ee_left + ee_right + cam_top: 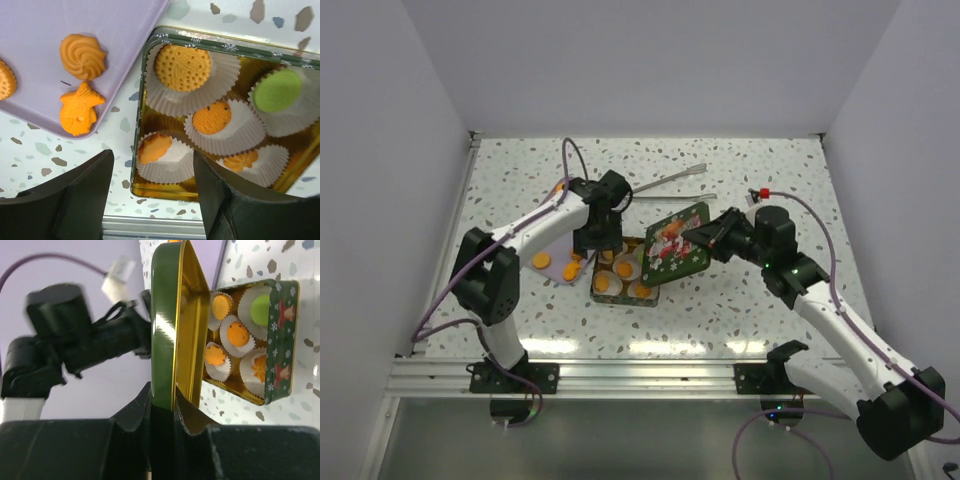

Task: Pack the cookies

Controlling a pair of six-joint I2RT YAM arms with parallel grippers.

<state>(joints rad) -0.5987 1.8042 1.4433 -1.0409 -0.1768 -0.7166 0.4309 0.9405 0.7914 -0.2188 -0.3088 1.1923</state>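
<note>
My right claw [162, 407]: clenched on the edge of the green lid [162, 320]. My left claw [152, 195]: spread wide, empty, over the tin [210, 42] of cookies [182, 67].

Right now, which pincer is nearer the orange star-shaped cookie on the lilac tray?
Left. The left pincer hovers beside the orange star-shaped cookie; the right pincer grips the green metal lid beyond the open tin.
</note>
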